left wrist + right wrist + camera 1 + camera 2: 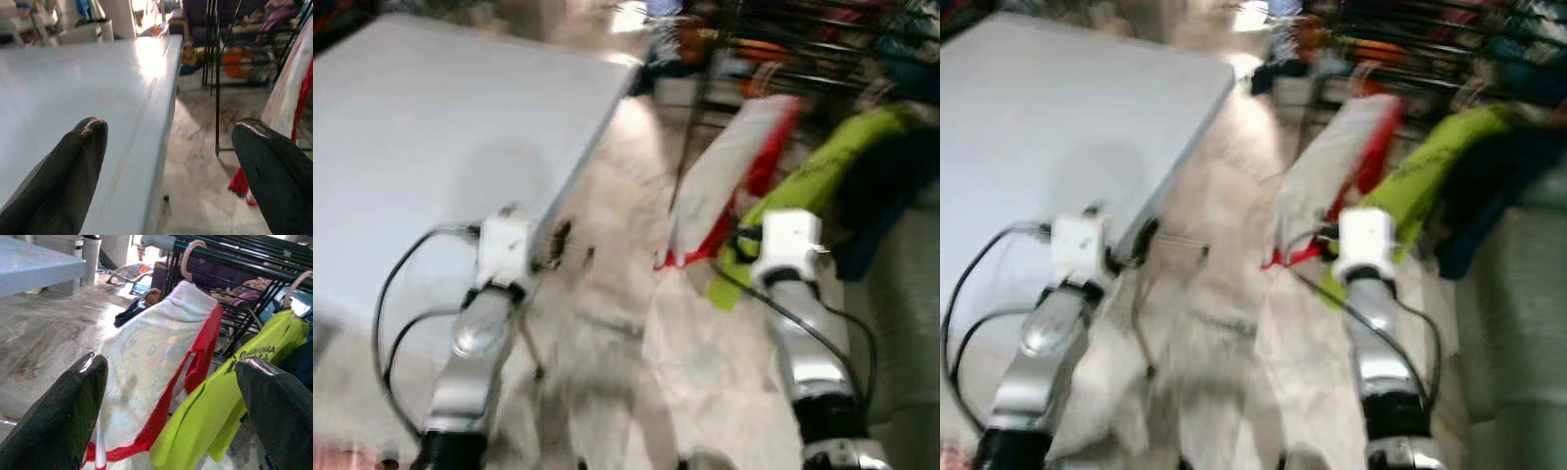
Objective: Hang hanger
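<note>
Hanging from a dark metal rack (230, 257) ahead of the right gripper (171, 406), a pale hanger (188, 254) hooks over the top bar, its curved hook pointing up. It carries a white shirt with red trim (146, 362), whose soft cloth slants down between the spread fingers (58, 416). A lime green shirt (230, 387) hangs just beside it. The left gripper (168, 171), fingers (63, 176) also spread and empty, hovers over the smooth grey counter (73, 98) edge.

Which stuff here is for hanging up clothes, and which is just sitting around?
For the job:
white and red shirt on a pink hanger
lime green shirt
dark metal drying rack
open right pincer

Just there:
grey table
marble floor
open left pincer
</note>
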Robot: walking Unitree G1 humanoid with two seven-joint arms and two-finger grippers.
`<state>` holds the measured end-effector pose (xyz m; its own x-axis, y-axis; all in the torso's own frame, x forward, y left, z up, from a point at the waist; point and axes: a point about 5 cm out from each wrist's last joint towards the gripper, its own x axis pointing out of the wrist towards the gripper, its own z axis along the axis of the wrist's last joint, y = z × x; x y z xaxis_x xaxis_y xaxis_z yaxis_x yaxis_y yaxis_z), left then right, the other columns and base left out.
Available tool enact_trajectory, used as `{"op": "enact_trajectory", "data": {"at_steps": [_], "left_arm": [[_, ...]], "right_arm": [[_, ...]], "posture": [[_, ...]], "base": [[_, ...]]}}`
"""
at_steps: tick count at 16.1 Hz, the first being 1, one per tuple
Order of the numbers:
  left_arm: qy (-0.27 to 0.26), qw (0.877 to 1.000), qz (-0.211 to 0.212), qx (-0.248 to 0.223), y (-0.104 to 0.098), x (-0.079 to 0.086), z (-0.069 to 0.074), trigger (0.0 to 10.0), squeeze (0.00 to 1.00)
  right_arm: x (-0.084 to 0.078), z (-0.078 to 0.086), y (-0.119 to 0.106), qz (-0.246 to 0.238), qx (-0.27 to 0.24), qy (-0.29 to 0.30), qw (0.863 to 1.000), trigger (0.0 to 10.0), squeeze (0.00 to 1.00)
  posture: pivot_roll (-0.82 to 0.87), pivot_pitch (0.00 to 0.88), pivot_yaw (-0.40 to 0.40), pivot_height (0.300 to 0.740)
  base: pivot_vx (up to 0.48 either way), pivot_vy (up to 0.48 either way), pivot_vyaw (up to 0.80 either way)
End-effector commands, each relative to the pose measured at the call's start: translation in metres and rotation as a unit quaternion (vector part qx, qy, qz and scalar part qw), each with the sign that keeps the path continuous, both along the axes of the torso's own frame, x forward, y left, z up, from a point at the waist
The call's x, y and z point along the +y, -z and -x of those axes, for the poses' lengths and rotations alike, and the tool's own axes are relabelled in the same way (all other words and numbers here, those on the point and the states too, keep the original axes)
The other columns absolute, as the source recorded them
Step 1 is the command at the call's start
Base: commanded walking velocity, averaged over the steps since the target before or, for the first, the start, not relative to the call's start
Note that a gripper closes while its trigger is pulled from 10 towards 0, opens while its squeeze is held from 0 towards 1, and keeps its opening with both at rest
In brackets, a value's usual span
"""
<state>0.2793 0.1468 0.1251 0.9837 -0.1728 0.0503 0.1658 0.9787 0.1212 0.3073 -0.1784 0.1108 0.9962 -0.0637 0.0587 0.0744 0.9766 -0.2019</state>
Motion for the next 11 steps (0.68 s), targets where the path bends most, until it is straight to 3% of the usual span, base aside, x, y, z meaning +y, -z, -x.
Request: {"op": "enact_trajectory", "data": {"at_steps": [1, 7, 9, 11], "left_arm": [[0.023, 1.000, 0.003, -0.013, -0.0065, -0.0122, -0.0003, 10.0, 0.00], [0.022, 1.000, -0.005, -0.009, -0.0052, -0.0135, -0.0014, 10.0, 0.00], [0.021, 1.000, 0.012, -0.005, -0.0048, -0.0162, -0.0003, 10.0, 0.00], [0.023, 1.000, 0.009, -0.005, -0.0042, -0.0170, 0.0006, 10.0, 0.00]], "right_arm": [[-0.0118, 0.0028, 0.0024, 0.007, 0.007, 0.016, 1.000, 10.0, 0.00], [-0.0118, 0.0018, 0.0022, 0.008, 0.006, 0.018, 1.000, 10.0, 0.00], [-0.0121, 0.0014, 0.0028, 0.008, 0.008, 0.021, 1.000, 10.0, 0.00], [-0.0121, 0.0015, 0.0033, 0.008, 0.009, 0.021, 1.000, 10.0, 0.00]], "posture": [[-0.02, 0.084, 0.006, 0.740], [-0.02, 0.084, 0.006, 0.740], [-0.02, 0.084, 0.006, 0.740], [-0.02, 0.082, 0.006, 0.740]], "base": [[0.428, 0.000, 0.00], [0.414, 0.000, -0.08], [0.000, 0.000, -0.64], [0.000, 0.000, 0.00]]}}
